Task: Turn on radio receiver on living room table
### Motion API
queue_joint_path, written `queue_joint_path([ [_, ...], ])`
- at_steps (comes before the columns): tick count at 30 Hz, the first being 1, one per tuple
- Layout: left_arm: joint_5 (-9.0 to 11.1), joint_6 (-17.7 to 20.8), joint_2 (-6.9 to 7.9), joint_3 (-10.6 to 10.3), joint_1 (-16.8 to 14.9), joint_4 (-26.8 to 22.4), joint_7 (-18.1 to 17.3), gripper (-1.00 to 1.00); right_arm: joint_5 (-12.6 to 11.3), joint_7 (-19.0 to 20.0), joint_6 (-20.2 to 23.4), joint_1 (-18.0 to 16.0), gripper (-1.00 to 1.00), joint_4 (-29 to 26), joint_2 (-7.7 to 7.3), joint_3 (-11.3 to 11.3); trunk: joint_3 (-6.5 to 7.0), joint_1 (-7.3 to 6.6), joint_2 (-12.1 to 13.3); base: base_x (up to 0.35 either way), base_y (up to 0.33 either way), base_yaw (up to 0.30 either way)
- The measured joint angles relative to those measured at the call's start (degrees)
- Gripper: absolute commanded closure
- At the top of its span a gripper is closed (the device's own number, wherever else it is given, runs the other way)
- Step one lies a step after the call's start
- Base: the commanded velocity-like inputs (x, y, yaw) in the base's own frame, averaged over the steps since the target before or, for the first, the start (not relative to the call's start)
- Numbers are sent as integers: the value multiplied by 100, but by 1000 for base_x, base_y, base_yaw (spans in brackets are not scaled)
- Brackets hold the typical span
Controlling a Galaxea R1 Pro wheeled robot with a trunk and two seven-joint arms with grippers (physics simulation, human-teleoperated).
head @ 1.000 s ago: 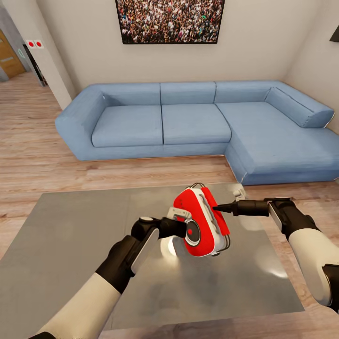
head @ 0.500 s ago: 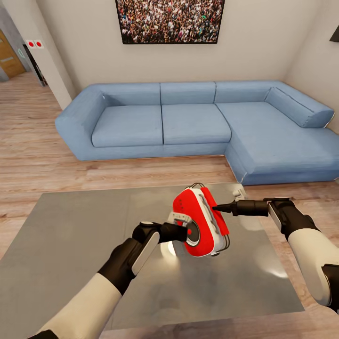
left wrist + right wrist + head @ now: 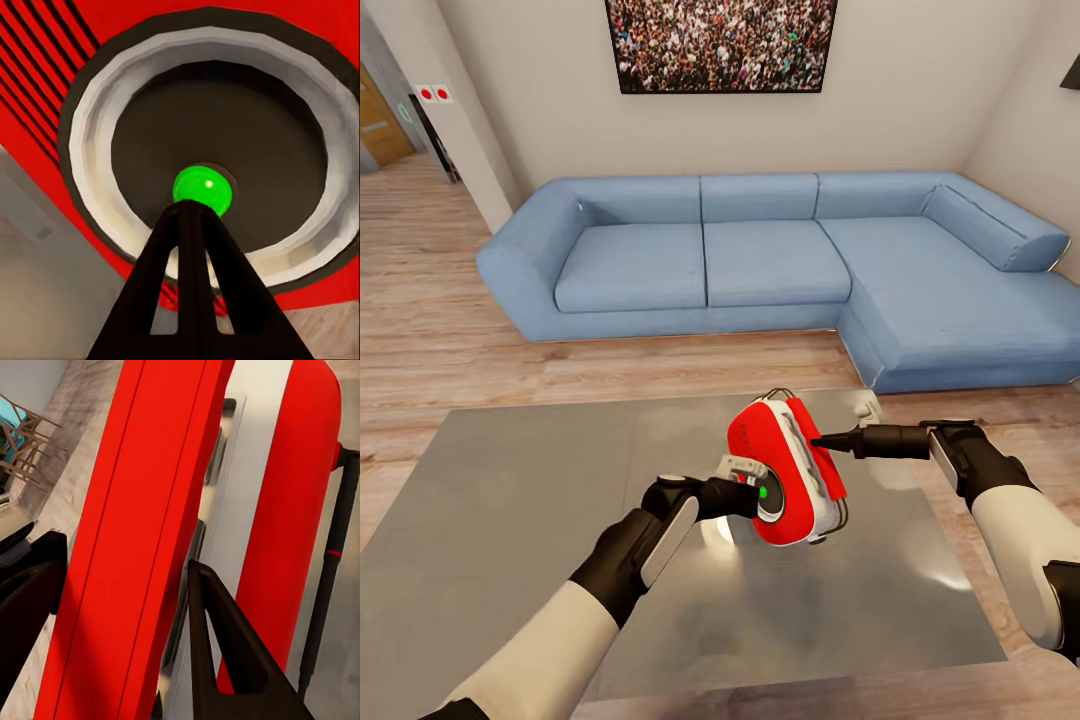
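Dial light now green; radio receiver (image 3: 788,470) tilted, dial facing left tool (image 3: 752,493).

Dial light (image 3: 763,492) on radio receiver (image 3: 788,472), red to green.

A home living room. A blue L-shaped sofa (image 3: 780,265) spans the middle of the frame against a plain pale wall, with a framed crowd photo (image 3: 721,45) hung at top centre. Pale wood flooring (image 3: 420,330) surrounds a low glossy grey table (image 3: 510,520) in the lower half.
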Motion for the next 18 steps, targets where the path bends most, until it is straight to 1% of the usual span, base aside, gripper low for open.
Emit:
queue_joint_path([
  [2,-5,-2,0,0,0,-3,-149,100,1,0,0,0,100,0,0,0,0,0,0,0,0,0],
  [4,-14,-8,0,0,0,-8,-209,100,-2,0,0,0,100,0,0,0,0,0,0,0,0,0],
  [7,-38,-3,0,55,0,-21,-147,100,-12,-9,0,0,100,0,0,-1,0,0,0,0,0,0],
  [10,-45,19,0,341,-2,-36,124,100,-11,-40,-1,0,100,0,0,-1,0,0,0,0,0,0],
  [11,-46,38,1,482,-3,-38,259,100,-5,-105,-8,-1,100,0,-5,-6,0,0,0,0,0,0],
  [12,-51,60,1,656,-1,-41,449,100,-9,-300,-15,-2,100,-1,-8,-5,0,0,0,0,0,0],
  [13,-45,68,0,707,-1,-41,513,100,3,-357,-11,0,100,2,-8,3,0,0,0,0,0,0],
  [14,-50,78,1,815,0,-42,695,100,0,-567,-17,-1,100,-1,-9,-7,0,0,0,0,0,0],
  [15,-63,81,119,881,0,-41,832,100,29,-669,-25,-1,100,2,-10,3,0,1,0,0,0,0],
  [17,-67,84,449,1039,5,-27,1141,100,30,-803,-13,-1,100,0,-9,1,0,0,0,0,0,0],
  [18,-48,84,530,1082,11,-18,1228,100,31,-830,-3,0,100,0,-9,7,0,0,0,0,0,0],
])
